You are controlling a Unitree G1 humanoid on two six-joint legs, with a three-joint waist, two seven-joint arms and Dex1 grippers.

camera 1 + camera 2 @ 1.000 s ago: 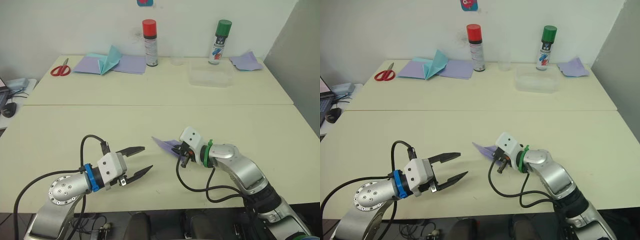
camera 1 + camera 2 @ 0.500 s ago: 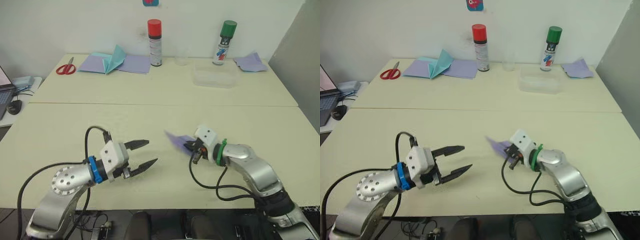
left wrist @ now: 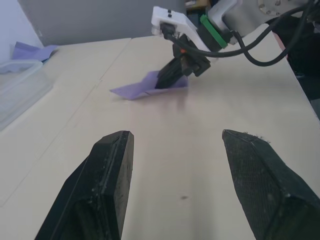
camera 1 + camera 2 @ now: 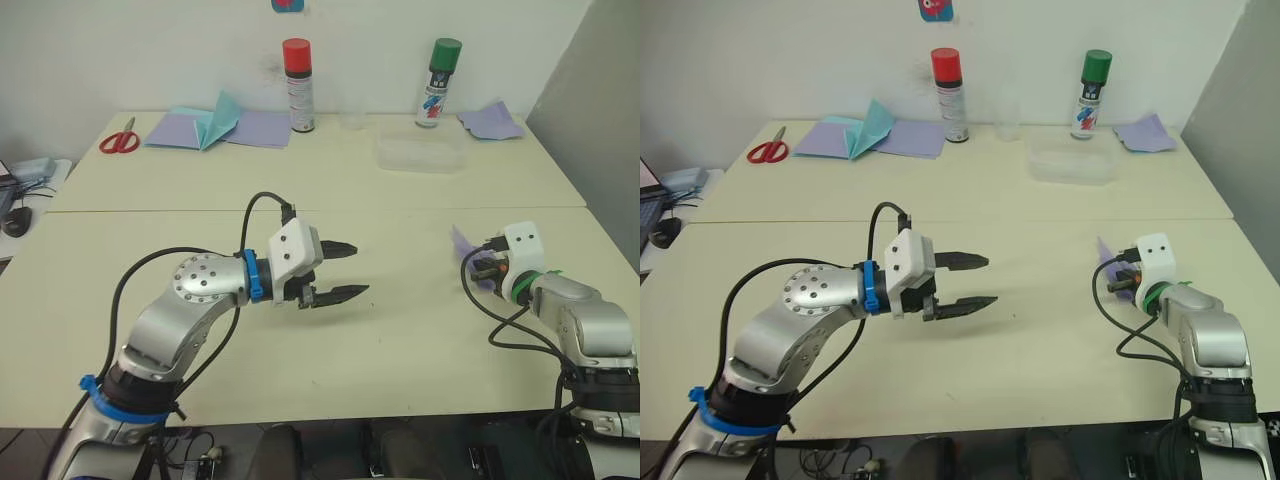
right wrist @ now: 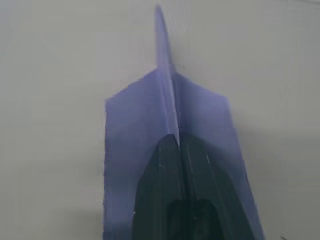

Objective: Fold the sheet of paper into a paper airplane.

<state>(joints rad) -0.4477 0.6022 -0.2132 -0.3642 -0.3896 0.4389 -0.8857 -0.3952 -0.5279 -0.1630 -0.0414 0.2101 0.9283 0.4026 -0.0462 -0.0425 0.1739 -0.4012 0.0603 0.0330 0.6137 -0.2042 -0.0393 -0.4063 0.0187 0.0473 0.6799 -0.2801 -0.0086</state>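
The right hand (image 3: 172, 75) is clamped on the paper airplane (image 3: 145, 88), its two black fingers pressed together over the centre fold, the lavender nose resting on the cream worktop (image 4: 420, 340) near its right edge. Well apart, the left hand (image 4: 340, 270) hovers mid-worktop, fingers spread and holding nothing

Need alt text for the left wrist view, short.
The right gripper is shut on the lavender paper airplane, whose nose rests on the beige table. The left gripper's open black fingers frame the foreground; a clear plastic container sits to one side.
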